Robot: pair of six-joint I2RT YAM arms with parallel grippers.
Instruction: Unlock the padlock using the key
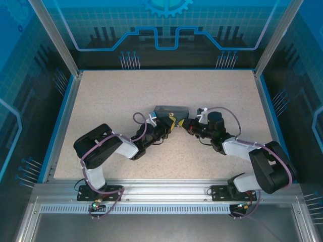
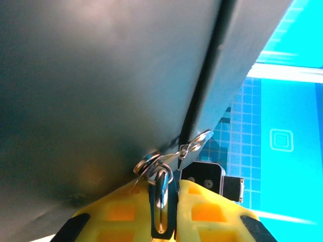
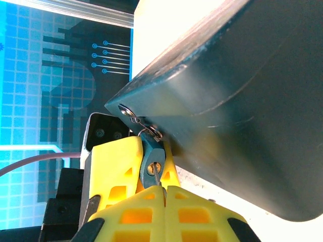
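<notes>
Two grips | left jaws clamp small padlock [image 3: 150,159] | right jaws pinched shut | padlock [image 3: 227,91] dark, smooth

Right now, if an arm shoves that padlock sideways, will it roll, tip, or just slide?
Probably none of these: the padlock is small and held in the left gripper. The box's dark side looks smooth and glossy, so a grip may slip. The metal rings at its corner would likely dangle loosely.

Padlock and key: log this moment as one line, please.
padlock: between both grippers | key: at padlock's keyhole, pinched in right gripper | right gripper: shut, tips at key
</notes>
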